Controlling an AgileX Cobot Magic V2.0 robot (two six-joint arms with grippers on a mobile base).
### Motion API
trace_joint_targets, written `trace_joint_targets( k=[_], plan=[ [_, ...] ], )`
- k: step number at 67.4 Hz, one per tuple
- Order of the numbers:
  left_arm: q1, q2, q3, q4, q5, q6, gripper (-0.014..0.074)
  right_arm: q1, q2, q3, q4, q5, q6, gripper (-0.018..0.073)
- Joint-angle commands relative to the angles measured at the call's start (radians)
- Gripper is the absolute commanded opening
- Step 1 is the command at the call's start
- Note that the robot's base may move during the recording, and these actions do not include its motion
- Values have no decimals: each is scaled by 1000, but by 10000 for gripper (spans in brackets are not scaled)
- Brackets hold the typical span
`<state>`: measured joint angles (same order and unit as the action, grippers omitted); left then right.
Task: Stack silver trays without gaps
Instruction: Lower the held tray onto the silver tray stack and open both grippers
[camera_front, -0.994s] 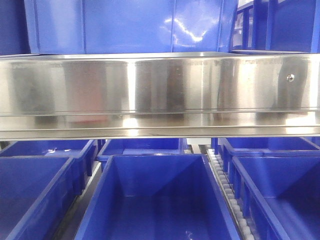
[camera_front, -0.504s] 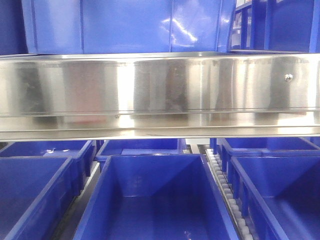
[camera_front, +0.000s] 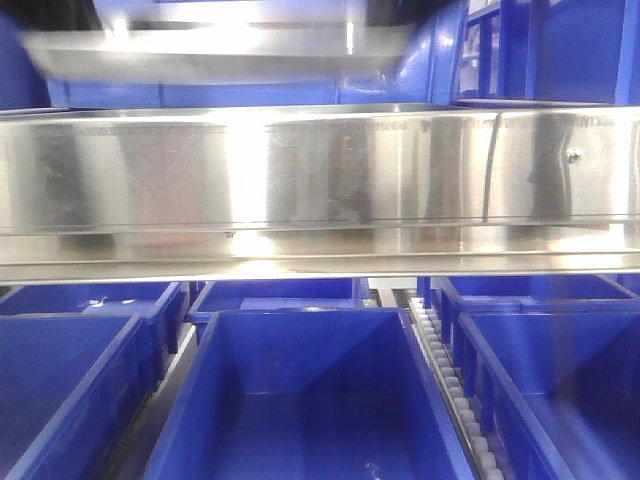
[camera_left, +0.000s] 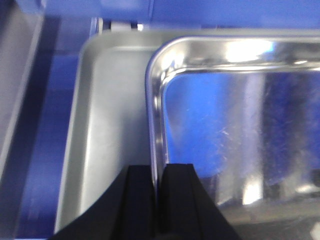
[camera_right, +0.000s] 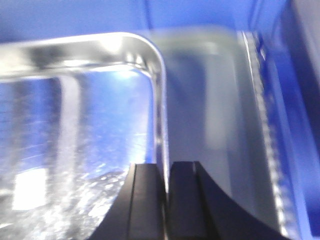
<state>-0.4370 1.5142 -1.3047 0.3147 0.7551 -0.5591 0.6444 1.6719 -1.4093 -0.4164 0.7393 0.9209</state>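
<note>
Mid-placement, it seems: left pincer (camera_left: 159, 200) and right pincer (camera_right: 166, 200) each pinch a rim of the upper tray (camera_left: 240, 125), held above the lower tray (camera_left: 110, 125) — next, square the corners and lower it flush.

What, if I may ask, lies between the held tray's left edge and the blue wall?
A second silver tray, lower than the held tray, in the left wrist view.

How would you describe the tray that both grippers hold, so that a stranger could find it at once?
Start at the wide steel shelf panel across the front view; above it, before blue bins, hangs the shiny tray. Unlike the duller tray beneath it, it is mirror-bright, and the left gripper and right gripper pinch its rim at opposite sides.
</note>
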Motion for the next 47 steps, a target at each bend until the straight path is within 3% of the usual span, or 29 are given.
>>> trace_joint_targets(
  k=[1,16,20,31,38,47],
  plan=[
    [-21,15,-7,-101,-94,11,-9,15,3,-17,44,-172,-9,-16],
    [-21,29,-7,-101,-94,5,17,15,4,-17,44,-172,-9,19],
    [-21,29,-7,-101,-96,0,58,15,4,-17,44,-170,-9,97],
    [10,29,-7,-99,-86,-45,302,15,4,-17,11,-158,-9,321],
    [42,29,-7,-99,-78,-45,405,15,4,-17,-9,-141,-9,353],
    [66,29,-7,-99,-68,-45,410,13,4,-17,-49,-136,-9,349]
  ],
)
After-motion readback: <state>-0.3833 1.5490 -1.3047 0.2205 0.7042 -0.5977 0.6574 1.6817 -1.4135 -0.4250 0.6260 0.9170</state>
